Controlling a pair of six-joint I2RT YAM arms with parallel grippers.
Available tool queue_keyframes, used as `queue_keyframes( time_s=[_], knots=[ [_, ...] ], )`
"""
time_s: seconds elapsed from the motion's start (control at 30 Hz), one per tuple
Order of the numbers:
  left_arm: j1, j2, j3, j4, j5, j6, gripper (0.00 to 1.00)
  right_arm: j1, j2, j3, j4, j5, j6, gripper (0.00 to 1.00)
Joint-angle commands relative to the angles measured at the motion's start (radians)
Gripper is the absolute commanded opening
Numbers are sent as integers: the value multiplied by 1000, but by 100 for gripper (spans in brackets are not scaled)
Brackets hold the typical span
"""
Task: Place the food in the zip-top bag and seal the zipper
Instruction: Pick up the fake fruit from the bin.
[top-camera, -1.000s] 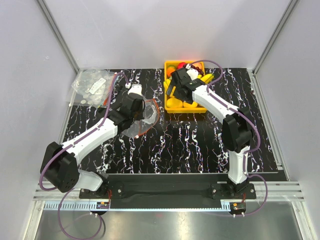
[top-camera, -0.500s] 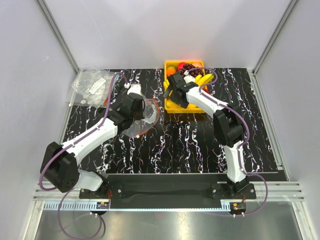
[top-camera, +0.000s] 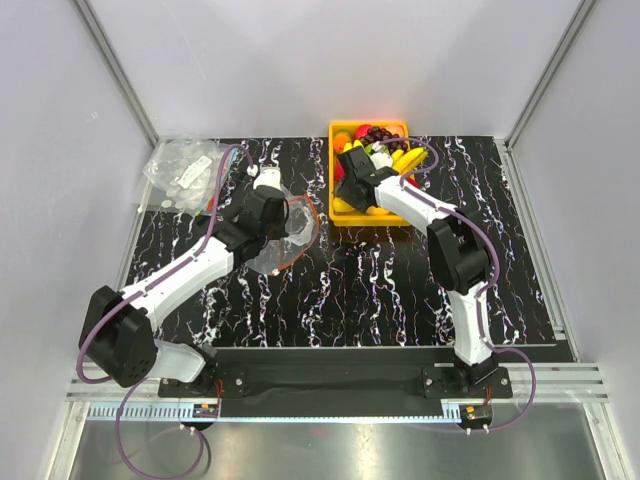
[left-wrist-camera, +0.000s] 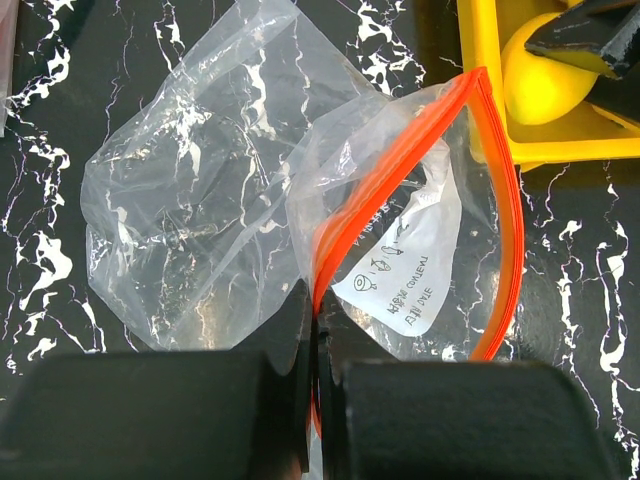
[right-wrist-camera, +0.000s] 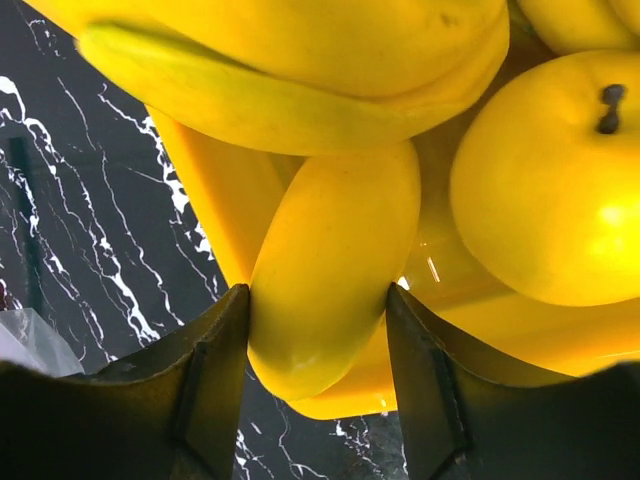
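The zip-top bag (left-wrist-camera: 200, 200) lies crinkled on the black marbled table, its mouth propped open; it also shows in the top view (top-camera: 280, 245). My left gripper (left-wrist-camera: 318, 320) is shut on the red-orange zipper (left-wrist-camera: 400, 165) at the mouth's near end. The yellow tray (top-camera: 370, 222) holds the food. My right gripper (right-wrist-camera: 318, 295) reaches into the tray's near-left corner, one finger on each side of an elongated yellow fruit (right-wrist-camera: 335, 270), both touching it. In the top view that gripper (top-camera: 350, 190) is over the tray's left side.
A round yellow fruit (right-wrist-camera: 550, 190) and a banana (right-wrist-camera: 300, 70) crowd the held fruit. Dark grapes (top-camera: 378, 133) lie at the tray's far end. A pile of clear packets (top-camera: 185, 172) sits at the far left. White walls and metal posts enclose the table.
My right arm has folded and swung its gripper toward the tray's near-left corner, down among the fruit. My left arm has held the bag mouth almost still.
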Motion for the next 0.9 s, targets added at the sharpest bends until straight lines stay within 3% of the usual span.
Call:
queue_keyframes(
  time_s=[0.0, 0.1, 0.53, 0.87],
  knots=[
    [5, -26, 19, 36, -23, -11, 0, -7, -67, -43, 48, 0, -13, 42],
    [4, -26, 22, 33, -25, -11, 0, -6, -121, -77, 65, -27, -36, 34],
    [4, -32, 24, 30, -14, -11, 0, -7, -328, -240, 134, -107, -85, 34],
    [4, 23, 76, 10, 17, -14, 0, -7, -511, -418, 267, -256, -245, 33]
  ],
)
